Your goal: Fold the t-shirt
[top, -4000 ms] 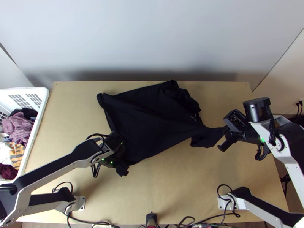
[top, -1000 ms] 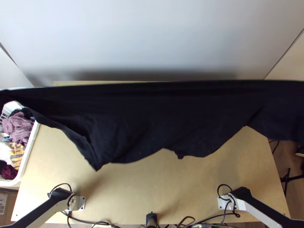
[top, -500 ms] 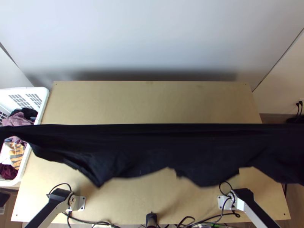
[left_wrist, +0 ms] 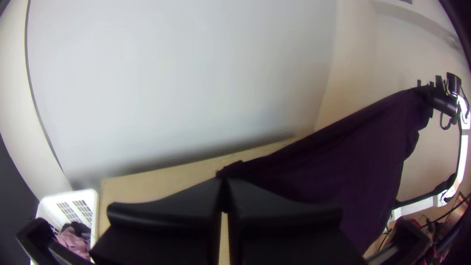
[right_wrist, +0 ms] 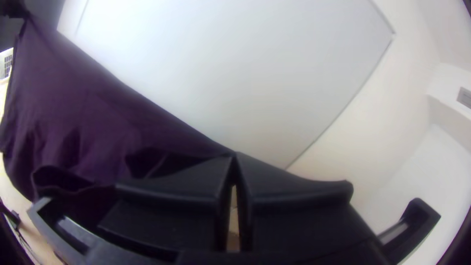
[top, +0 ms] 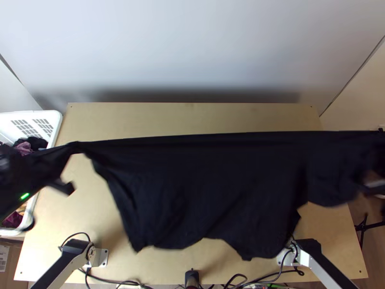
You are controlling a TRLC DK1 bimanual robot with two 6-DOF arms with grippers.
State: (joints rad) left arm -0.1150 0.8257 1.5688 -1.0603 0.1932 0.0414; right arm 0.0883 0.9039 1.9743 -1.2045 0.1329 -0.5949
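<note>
The black t-shirt hangs in the air over the table, its upper edge stretched taut between the two grippers and its lower edge uneven. At the left, my blurred left gripper holds one end; in the left wrist view the left gripper is shut on a bunched bit of the shirt. Cloth partly hides my right gripper at the right edge. The right wrist view has the right gripper with its fingers together on the opposite end of the shirt.
A white laundry basket with several garments stands at the left, partly behind the left arm. The wooden table shows behind and in front of the cloth. Cables and a small black device are at the near edge.
The shirt, spread on the table in the oldest frame, is now lifted and stretched. Since half a second ago its upper edge has moved up the picture, and the left gripper has come into view.
</note>
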